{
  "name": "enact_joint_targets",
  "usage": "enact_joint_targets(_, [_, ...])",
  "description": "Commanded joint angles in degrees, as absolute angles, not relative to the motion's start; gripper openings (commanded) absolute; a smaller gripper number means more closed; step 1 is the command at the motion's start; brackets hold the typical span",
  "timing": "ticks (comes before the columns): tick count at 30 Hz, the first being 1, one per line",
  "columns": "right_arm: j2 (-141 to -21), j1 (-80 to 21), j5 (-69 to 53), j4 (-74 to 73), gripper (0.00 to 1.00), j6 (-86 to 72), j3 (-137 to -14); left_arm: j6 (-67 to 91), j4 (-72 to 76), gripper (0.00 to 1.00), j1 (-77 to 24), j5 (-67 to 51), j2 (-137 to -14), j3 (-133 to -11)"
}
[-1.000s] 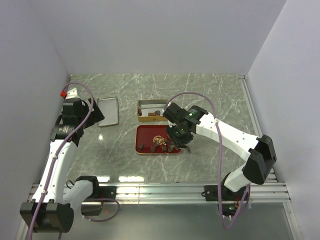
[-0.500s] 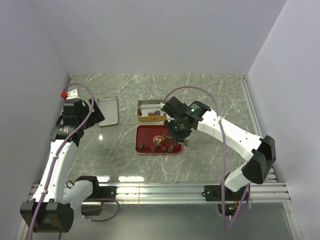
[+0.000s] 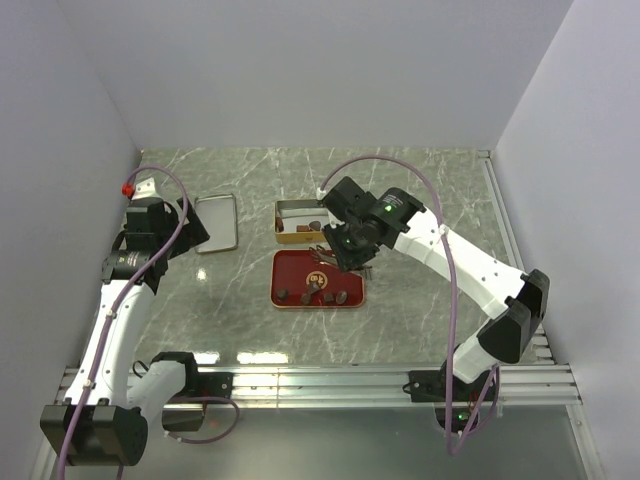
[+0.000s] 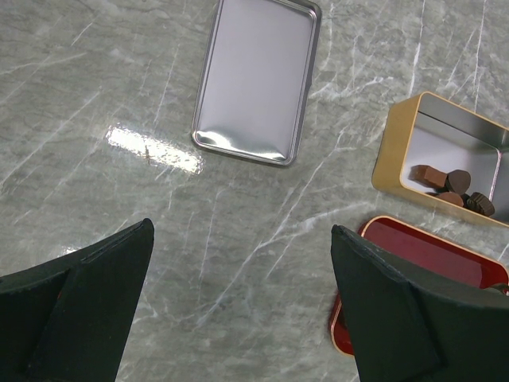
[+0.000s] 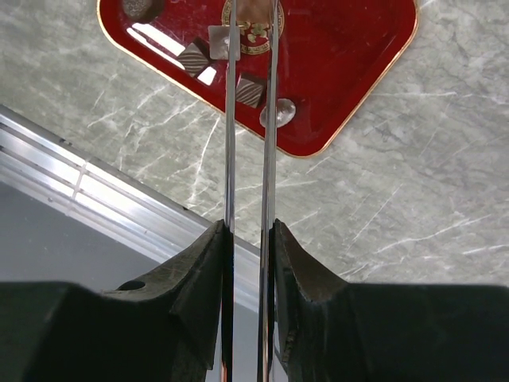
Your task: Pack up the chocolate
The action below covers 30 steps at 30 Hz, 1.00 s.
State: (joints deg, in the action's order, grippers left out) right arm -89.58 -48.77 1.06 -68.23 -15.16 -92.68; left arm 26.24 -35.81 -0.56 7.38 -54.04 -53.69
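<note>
Several small dark chocolates (image 3: 312,296) lie in the red tray (image 3: 350,268); a few more (image 3: 312,226) sit in the gold-rimmed tin (image 3: 290,210). My right gripper (image 3: 349,246) is shut on long metal tongs (image 5: 269,119) and hovers over the tray's far edge. In the right wrist view my right gripper (image 5: 249,227) holds the blades nearly closed, with a brownish piece (image 5: 253,9) at their tip. Loose chocolates (image 5: 194,57) lie beside the blades. My left gripper (image 4: 242,302) is open and empty over bare marble, left of the tray (image 4: 429,255) and the tin (image 4: 391,163).
The tin's silver lid (image 3: 216,222) lies flat at the left, and it also shows in the left wrist view (image 4: 254,79). An aluminium rail (image 3: 320,380) runs along the near table edge. White walls enclose the table on three sides.
My right arm has moved up and left with the tongs, from the tray's right part towards its far edge near the tin. The left arm has not moved.
</note>
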Motion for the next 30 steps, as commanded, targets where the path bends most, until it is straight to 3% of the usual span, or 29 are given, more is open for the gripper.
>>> enact_joint_targets(1, [-90.35,-48.96,2.37,-68.29,0.28,-15.47,-96.5,26.46,-34.37,0.99,-0.26,7.73,-52.91,-53.96])
enact_joint_targets(30, [-104.24,-39.2,2.64,-63.9,0.27,-10.64,-116.54,25.58,-33.84,0.99,-0.26,8.61,-55.02,-56.25])
